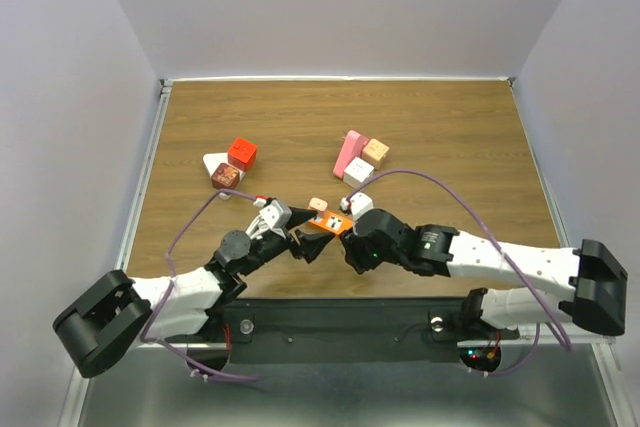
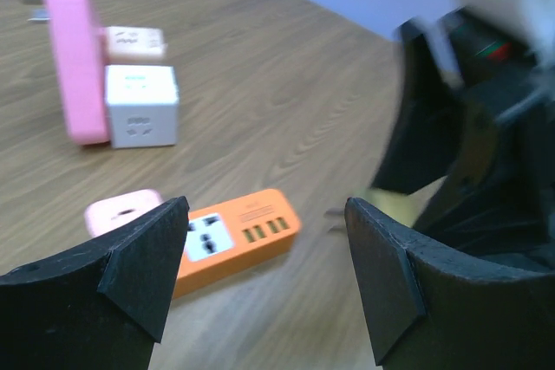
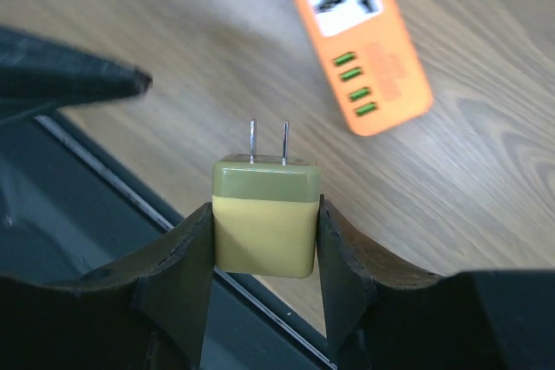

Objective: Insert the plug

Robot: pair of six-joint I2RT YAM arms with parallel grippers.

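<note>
A yellow plug (image 3: 264, 231) with an olive-green top and two metal prongs sits upright between the pads of my right gripper (image 3: 264, 207), which is shut on its sides. It hangs over the wood, a little in from the table's near edge. An orange power strip (image 3: 355, 36) lies flat on the wood beyond the prongs, its white socket face up. The strip (image 2: 234, 236) also lies just ahead of my left gripper (image 2: 266, 214), which is open and holds nothing. From above, the strip (image 1: 330, 222) lies between my left gripper (image 1: 312, 245) and my right gripper (image 1: 352, 247); the plug is hidden there.
A small pink adapter (image 2: 121, 210) touches the strip's far end. Farther back stand a pink block (image 1: 347, 154), a white cube socket (image 1: 358, 171) and a beige cube (image 1: 376, 152). A red cube (image 1: 242, 153) and a brown cube (image 1: 225, 176) sit at left. A black rail (image 3: 104, 188) edges the table.
</note>
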